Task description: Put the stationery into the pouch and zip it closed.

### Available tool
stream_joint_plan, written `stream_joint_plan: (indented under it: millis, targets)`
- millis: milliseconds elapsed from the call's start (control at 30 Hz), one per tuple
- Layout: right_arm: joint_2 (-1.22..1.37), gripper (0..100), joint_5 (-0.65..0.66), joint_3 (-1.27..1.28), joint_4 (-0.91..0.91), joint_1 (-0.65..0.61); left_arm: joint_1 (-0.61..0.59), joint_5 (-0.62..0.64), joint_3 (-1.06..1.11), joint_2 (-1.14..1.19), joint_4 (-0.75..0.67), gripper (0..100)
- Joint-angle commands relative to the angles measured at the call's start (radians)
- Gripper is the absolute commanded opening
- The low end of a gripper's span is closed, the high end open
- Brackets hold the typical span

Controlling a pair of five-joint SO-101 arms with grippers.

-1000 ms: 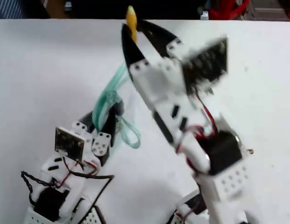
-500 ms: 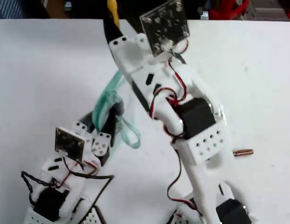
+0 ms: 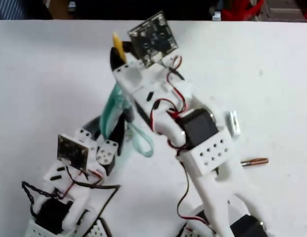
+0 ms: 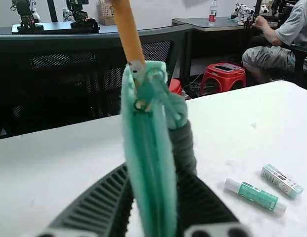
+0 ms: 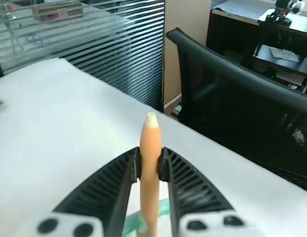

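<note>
As it stands upright, the pouch (image 4: 146, 197) is teal.

From above, the right arm (image 3: 202, 148) hides much of the pouch (image 3: 109, 109). The left wrist view's edge cuts off the pen's (image 4: 128, 34) end.

pen (image 4: 127, 30) at pouch (image 4: 146, 163) top, room alongside

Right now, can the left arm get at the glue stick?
Probably not: the left gripper is shut on the pouch and would have to let go first. The glue stick lies free on the table.
</note>
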Motion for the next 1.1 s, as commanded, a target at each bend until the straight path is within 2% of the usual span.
stream_joint_plan:
  millis: [0, 133, 200, 500, 667, 733, 800, 933, 1067]
  targets:
    - [-0.036, 4.4, -0.006, -0.038, 0.084, -0.047, -0.005, -0.005, -0.003, 0.016, -0.025, 11]
    - [-0.036, 26.1, -0.008, -0.092, 0.163, -0.007, -0.005, -0.005, -0.003, 0.016, -0.025, 10]
    - [-0.036, 30.5, -0.014, -0.124, 0.200, 0.027, -0.005, -0.008, -0.003, 0.016, -0.025, 10]
    - [-0.036, 23.8, -0.011, -0.376, 0.383, 0.243, -0.004, -0.009, -0.003, 0.016, -0.025, 9]
    - [-0.024, 23.8, -0.006, -0.431, 0.469, 0.467, -0.004, -0.012, -0.003, 0.016, -0.025, 9]
    - [-0.010, 23.7, 0.005, -0.391, 0.487, 0.568, -0.004, -0.012, -0.002, 0.016, -0.025, 8]
    - [0.018, 23.7, 0.072, -0.330, 0.506, 0.651, -0.004, -0.012, -0.002, 0.016, -0.025, 8]
    - [0.102, 23.7, 0.245, -0.130, 0.549, 0.725, -0.004, -0.012, -0.002, 0.016, -0.025, 8]
    - [0.154, 23.7, 0.353, 0.068, 0.565, 0.829, -0.004, -0.012, -0.002, 0.016, -0.025, 8]
